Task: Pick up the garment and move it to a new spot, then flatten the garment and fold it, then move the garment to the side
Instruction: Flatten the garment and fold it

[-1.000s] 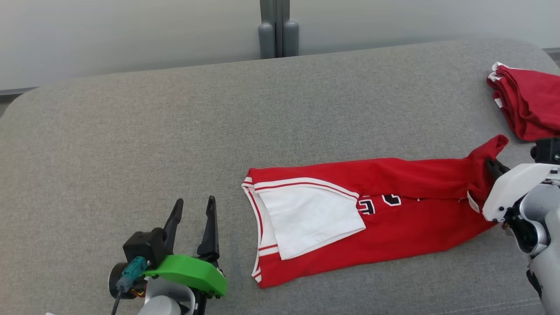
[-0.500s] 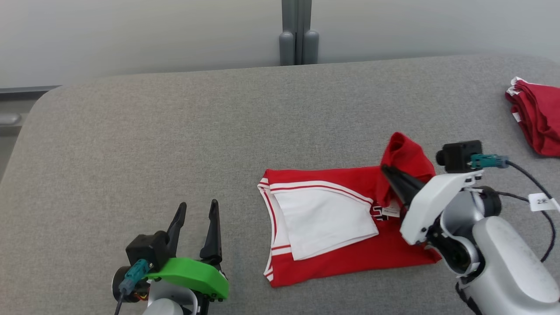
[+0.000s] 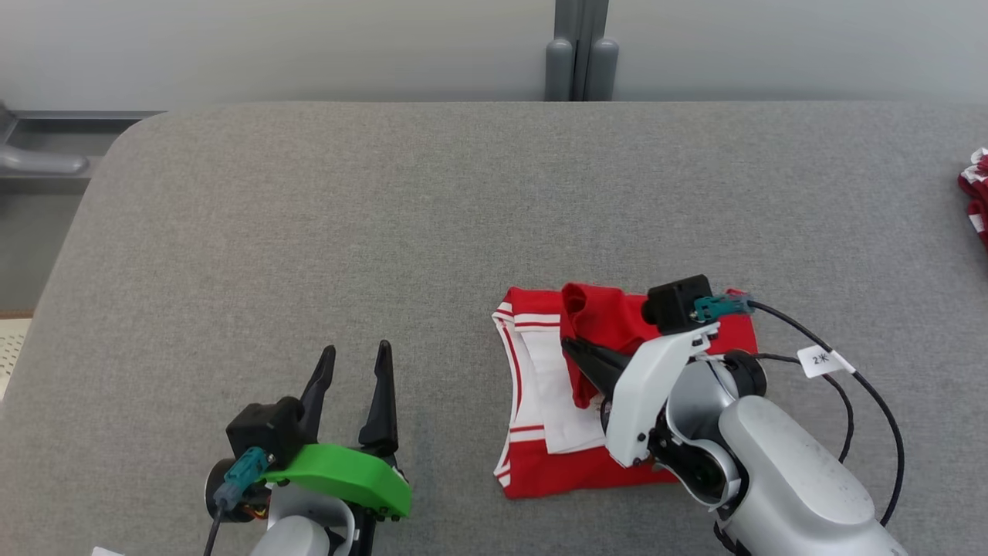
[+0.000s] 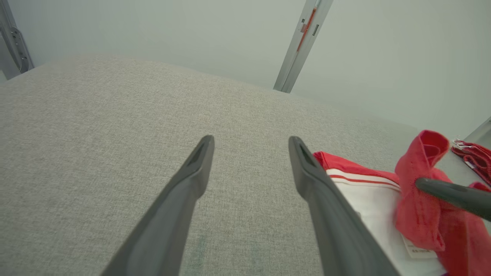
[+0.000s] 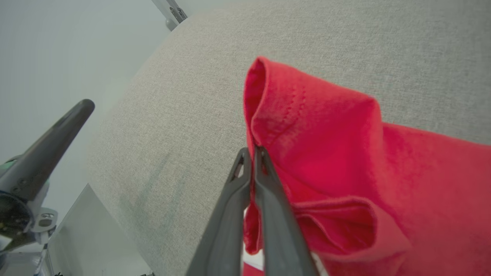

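While our right gripper (image 3: 573,349) pinches one soft red jersey (image 3: 575,471) on the grey woven cushion (image 3: 309,232), head view, our left gripper (image 3: 355,351) gapes nearby. Left wrist: two tapered fingers (image 4: 191,180) apart. Right wrist: both fingers (image 5: 230,214) clamped around a raised fold.
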You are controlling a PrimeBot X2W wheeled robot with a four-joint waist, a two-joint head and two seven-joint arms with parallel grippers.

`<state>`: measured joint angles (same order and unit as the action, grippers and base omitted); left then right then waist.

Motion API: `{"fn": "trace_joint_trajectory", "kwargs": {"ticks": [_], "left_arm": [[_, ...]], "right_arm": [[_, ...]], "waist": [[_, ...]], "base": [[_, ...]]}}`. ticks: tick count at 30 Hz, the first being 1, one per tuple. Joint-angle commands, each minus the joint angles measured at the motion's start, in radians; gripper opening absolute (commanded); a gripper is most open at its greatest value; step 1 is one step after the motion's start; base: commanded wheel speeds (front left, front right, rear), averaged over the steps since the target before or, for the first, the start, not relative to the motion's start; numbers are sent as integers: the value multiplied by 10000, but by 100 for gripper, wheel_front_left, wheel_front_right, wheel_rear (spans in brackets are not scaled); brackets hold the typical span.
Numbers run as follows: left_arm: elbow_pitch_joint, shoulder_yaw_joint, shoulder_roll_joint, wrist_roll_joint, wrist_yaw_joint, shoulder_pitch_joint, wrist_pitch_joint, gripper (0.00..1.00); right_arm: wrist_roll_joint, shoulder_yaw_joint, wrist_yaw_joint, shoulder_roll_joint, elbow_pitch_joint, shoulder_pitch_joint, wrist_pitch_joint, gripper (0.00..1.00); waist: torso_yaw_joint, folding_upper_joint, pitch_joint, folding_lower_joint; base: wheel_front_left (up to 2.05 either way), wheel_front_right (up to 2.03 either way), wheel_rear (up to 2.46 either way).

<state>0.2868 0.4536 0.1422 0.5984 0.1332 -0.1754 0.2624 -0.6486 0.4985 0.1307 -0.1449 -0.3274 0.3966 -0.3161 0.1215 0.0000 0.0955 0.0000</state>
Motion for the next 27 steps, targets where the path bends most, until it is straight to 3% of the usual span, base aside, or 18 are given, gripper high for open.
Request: {"fn": "trace_joint_trajectory", "kwargs": {"ticks": [1, 11, 12, 13, 15, 22, 27], "left_arm": [[11, -36, -30, -122, -28, -181, 27, 100], [130, -183, -249, -256, -177, -262, 29, 100], [144, -198, -263, -271, -193, -264, 29, 100], [161, -204, -278, -289, -205, -268, 29, 100], [195, -227, -304, -288, -244, -283, 28, 100], [268, -273, -374, -392, -322, -316, 30, 100], [263, -306, -393, -470, -344, -270, 30, 100]], "right_arm": [[-67, 93, -3, 41, -167, 194, 91, 0], [-569, 938, -3, 543, -1590, 878, 502, 0], [-617, 1033, -3, 580, -1694, 917, 561, 4], [-664, 1117, -3, 617, -1792, 958, 601, 25], [-856, 1218, -3, 702, -1989, 1056, 779, 100], [-1437, 1478, -3, 830, -1878, 1291, 1461, 100], [-1627, 1301, -3, 544, -1373, 1395, 2114, 100]], "waist": [[83, 0, 70, 0], [185, 0, 211, 0], [176, 0, 217, 0], [168, 0, 220, 0], [144, 0, 221, 0], [-40, 0, 177, 0], [-246, 0, 122, 0]], "base": [[0, 0, 0], [0, 0, 0], [0, 0, 0], [0, 0, 0], [0, 0, 0], [0, 0, 0], [0, 0, 0]]}}
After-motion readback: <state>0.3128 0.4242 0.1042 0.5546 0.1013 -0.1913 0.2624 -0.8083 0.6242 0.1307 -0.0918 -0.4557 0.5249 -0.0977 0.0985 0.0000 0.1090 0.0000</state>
